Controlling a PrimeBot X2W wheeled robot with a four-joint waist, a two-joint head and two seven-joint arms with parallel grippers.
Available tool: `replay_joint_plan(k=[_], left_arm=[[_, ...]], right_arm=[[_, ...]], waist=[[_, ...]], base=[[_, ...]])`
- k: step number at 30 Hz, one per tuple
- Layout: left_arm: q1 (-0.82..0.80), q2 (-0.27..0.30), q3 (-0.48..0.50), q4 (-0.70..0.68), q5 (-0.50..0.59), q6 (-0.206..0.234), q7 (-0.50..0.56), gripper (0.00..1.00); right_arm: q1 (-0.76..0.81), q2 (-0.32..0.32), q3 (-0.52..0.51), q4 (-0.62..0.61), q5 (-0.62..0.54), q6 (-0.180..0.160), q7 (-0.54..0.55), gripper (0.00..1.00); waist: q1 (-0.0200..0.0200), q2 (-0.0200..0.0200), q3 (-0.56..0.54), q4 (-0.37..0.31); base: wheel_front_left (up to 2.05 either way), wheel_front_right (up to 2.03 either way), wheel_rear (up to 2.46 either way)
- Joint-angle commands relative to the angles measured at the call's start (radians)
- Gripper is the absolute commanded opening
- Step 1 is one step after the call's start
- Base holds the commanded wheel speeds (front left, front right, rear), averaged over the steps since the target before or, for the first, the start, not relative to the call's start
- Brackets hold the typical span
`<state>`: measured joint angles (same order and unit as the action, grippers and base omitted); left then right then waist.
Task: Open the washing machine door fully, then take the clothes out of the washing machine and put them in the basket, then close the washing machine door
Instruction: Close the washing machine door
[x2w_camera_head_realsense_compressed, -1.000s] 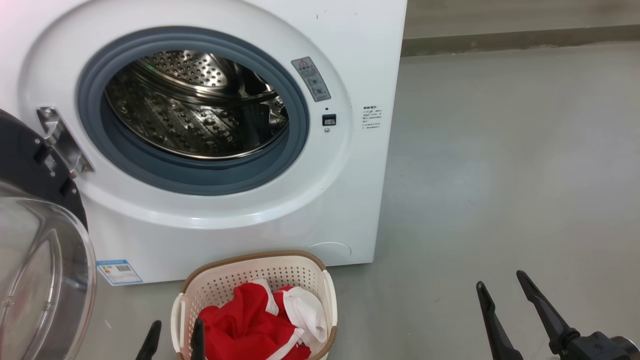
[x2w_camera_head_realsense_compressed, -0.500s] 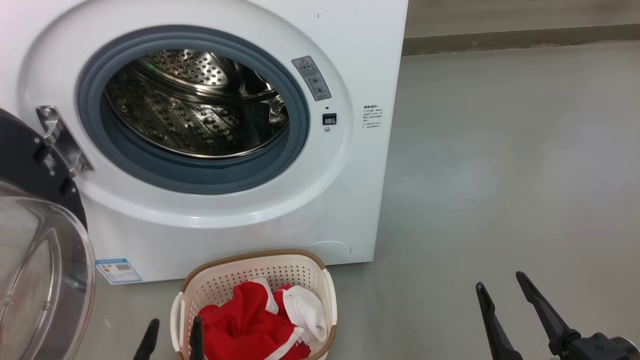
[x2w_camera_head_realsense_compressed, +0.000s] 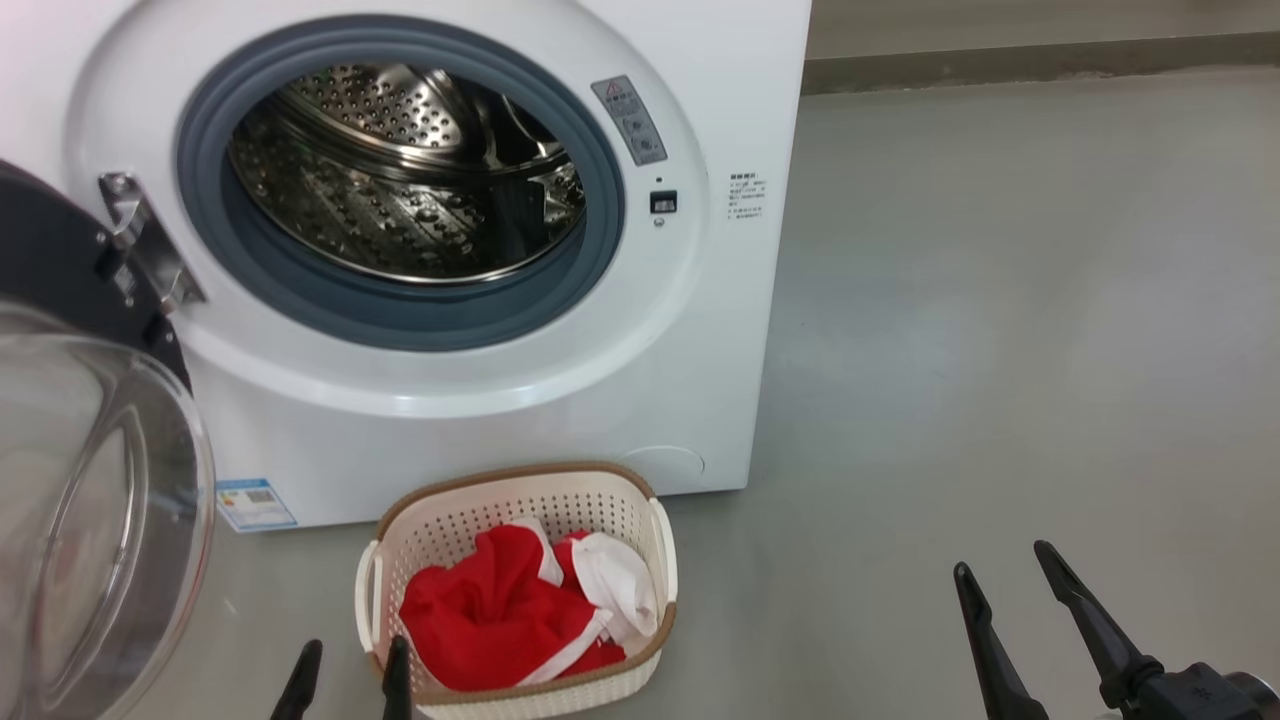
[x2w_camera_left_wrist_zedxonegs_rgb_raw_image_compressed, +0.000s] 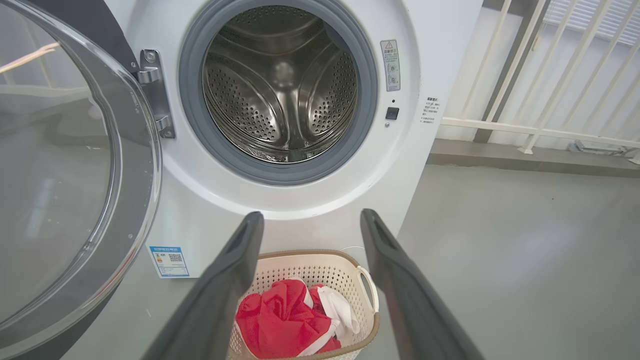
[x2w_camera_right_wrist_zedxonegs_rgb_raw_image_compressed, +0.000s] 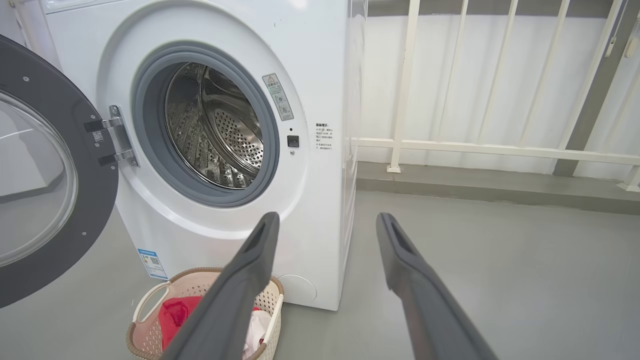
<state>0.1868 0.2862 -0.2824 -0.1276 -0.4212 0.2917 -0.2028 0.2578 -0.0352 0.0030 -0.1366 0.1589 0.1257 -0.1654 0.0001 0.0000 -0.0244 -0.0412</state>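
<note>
**Clothes in basket, door swung wide**

Nearest, the left gripper (x2w_camera_left_wrist_zedxonegs_rgb_raw_image_compressed: 311, 217) and the right gripper (x2w_camera_head_realsense_compressed: 1003, 560) are held spread, with nothing grasped. The washing machine door (x2w_camera_head_realsense_compressed: 90, 480) is swung wide at the left. The red and white clothes (x2w_camera_head_realsense_compressed: 490, 615) are piled in the basket (x2w_camera_head_realsense_compressed: 520, 478), set just before the washing machine (x2w_camera_head_realsense_compressed: 720, 350). Its blue label sticker (x2w_camera_head_realsense_compressed: 256, 503), grey warning sticker (x2w_camera_head_realsense_compressed: 628, 120) and small print (x2w_camera_head_realsense_compressed: 745, 200) cannot be read. Beyond, the steel drum (x2w_camera_head_realsense_compressed: 400, 170) is exposed. Since the earlier picture the whole robot has moved.
</note>
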Motion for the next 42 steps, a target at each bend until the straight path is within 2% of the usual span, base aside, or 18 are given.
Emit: replay_joint_plan(k=[1,6,11,24,35,42], left_arm=[[-0.022,0.014,0.033,-0.03,0.017,0.011,-0.001,1.0],[-0.028,0.016,0.023,-0.036,0.014,0.002,0.002,1.0],[-0.03,0.019,0.017,-0.033,0.024,0.012,0.009,1.0],[-0.038,0.025,0.005,-0.037,0.041,0.028,0.014,1.0],[-0.037,0.028,0.01,-0.055,0.056,0.056,0.013,1.0],[-0.028,0.047,0.02,-0.075,0.069,0.077,0.029,1.0]], right_arm=[[-0.028,-0.015,0.015,-0.029,0.008,0.005,0.002,1.0],[-0.029,-0.015,0.015,-0.03,0.008,0.005,0.003,1.0],[-0.03,-0.015,0.016,-0.032,0.005,0.005,0.005,1.0],[-0.032,-0.015,0.013,-0.033,0.003,0.005,0.006,1.0],[-0.029,-0.015,0.021,-0.039,0.003,0.005,0.007,1.0],[-0.025,-0.015,0.033,-0.036,0.008,0.005,0.003,1.0]], waist=[[-0.0001,0.0,0.001,0.0],[-0.0001,0.0,0.003,0.003],[-0.0001,0.0,0.003,0.006],[-0.0001,0.0,0.004,0.022],[-0.0001,0.0,-0.007,0.103],[-0.0001,0.0,-0.022,0.204]], base=[[-1.98,1.9,0.08],[-1.53,1.53,0.0],[-0.84,0.84,0.0],[-0.07,0.07,0.0],[0.0,0.0,0.0],[0.0,0.0,0.0]])
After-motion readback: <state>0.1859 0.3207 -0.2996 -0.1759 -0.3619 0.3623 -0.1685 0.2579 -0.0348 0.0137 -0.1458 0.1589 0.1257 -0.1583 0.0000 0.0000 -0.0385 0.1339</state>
